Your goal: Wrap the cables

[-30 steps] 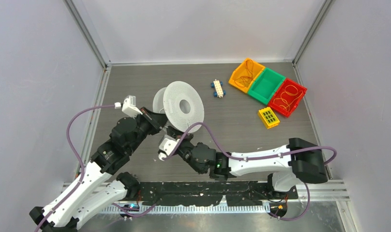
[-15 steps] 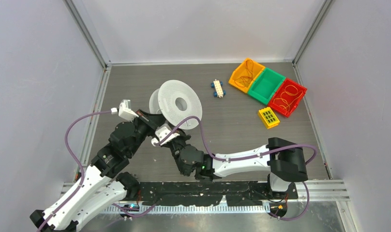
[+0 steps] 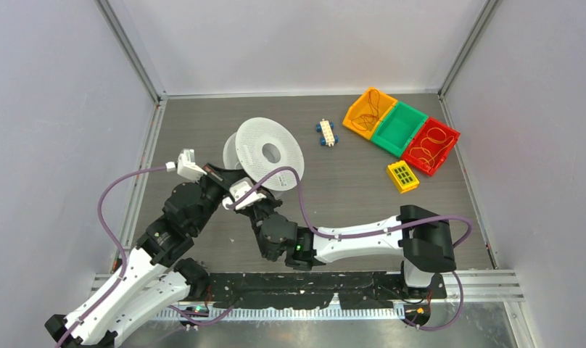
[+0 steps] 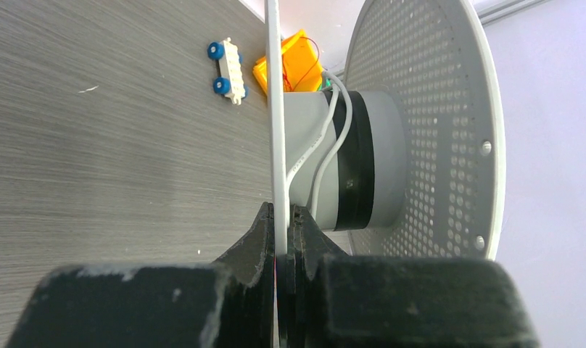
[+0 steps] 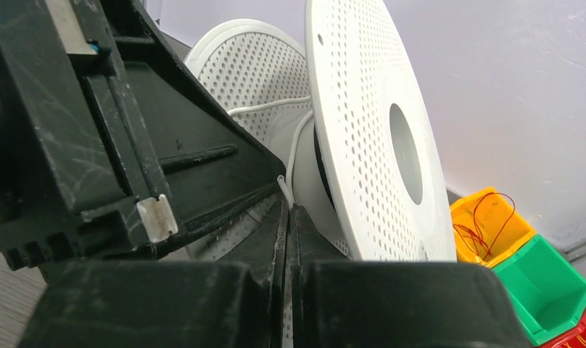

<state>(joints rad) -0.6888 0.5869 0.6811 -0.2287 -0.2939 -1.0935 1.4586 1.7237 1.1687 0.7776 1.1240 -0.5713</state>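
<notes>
Mid-wrap. Left gripper [image 4: 281,217] clamps a flange of the white perforated plastic spool [image 4: 435,123], frame centre. Right gripper [image 5: 288,210] shut, I think pinching the thin white cable [image 5: 285,185] near the grey hub [image 4: 381,167]. Next: let it go.

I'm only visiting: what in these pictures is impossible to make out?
Left wrist view: the cable passes behind the hub of the spool, so its turns cannot be counted.
Right wrist view: the shut fingers of the right gripper hide how much cable they hold.
Top view: the cable is too thin to see; the wrists and the spool hide the fingertips of the left gripper and of the right gripper.
</notes>
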